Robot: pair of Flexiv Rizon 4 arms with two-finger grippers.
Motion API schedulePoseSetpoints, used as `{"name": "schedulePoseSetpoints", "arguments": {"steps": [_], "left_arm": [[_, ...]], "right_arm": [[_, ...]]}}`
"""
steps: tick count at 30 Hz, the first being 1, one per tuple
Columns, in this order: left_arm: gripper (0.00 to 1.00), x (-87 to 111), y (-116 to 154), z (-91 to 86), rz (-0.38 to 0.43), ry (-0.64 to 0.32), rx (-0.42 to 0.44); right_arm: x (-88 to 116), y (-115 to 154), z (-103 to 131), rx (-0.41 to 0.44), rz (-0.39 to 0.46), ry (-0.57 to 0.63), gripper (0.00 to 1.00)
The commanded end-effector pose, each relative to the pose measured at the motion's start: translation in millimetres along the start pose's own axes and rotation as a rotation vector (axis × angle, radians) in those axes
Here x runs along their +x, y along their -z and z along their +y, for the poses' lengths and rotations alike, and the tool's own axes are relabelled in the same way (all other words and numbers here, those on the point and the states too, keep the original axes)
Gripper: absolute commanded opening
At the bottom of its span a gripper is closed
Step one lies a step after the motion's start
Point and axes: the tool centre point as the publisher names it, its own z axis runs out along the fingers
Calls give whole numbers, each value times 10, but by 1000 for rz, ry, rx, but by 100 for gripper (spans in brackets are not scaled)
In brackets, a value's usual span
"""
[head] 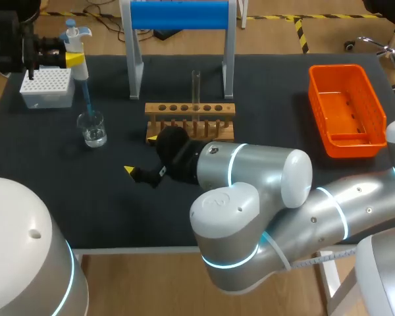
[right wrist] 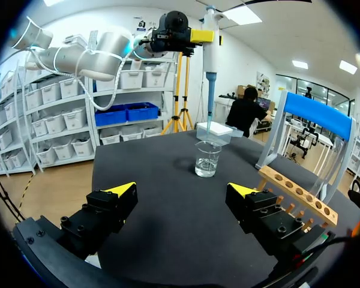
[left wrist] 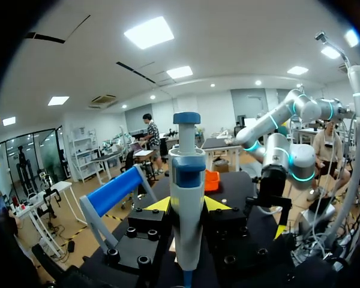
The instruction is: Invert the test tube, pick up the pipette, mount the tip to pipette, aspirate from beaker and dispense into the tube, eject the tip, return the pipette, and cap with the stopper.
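My left gripper (head: 71, 59) is shut on the white and blue pipette (head: 76, 46) and holds it upright at the table's back left. The pipette's blue lower end (head: 89, 105) reaches down into the glass beaker (head: 92, 128), which holds clear liquid. In the left wrist view the pipette (left wrist: 187, 198) stands between the yellow tips of the left gripper (left wrist: 187, 205). A clear test tube (head: 196, 85) stands upright in the wooden rack (head: 191, 122). My right gripper (head: 140, 155) is open and low over the mat in front of the rack. In the right wrist view the right gripper (right wrist: 181, 195) faces the beaker (right wrist: 207, 159), with the pipette (right wrist: 210, 66) above it.
A white tip box (head: 47, 87) sits just behind the beaker. A blue-topped stand (head: 179, 14) rises behind the rack. An orange basket (head: 345, 108) lies at the right. My right arm (head: 263, 191) covers the mat's front middle.
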Motion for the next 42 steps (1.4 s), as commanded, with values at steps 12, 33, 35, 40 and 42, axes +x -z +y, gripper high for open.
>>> {"name": "schedulePoseSetpoints", "arguments": {"steps": [12,33,35,40,42], "left_arm": [[0,-88,-19,449,-3,-10,12],[0,-238,-59,741,3,-19,-4],[0,-242,-50,756,1,-19,-3],[0,-227,-30,779,-11,-15,-3],[0,-218,-24,788,-15,-15,-2]], "right_arm": [[15,-5,-4,0,-4,0,100],[15,-5,-4,0,-4,0,100],[15,-5,-4,0,-4,0,100],[15,-5,-4,0,-4,0,100],[15,-5,-4,0,-4,0,100]]}}
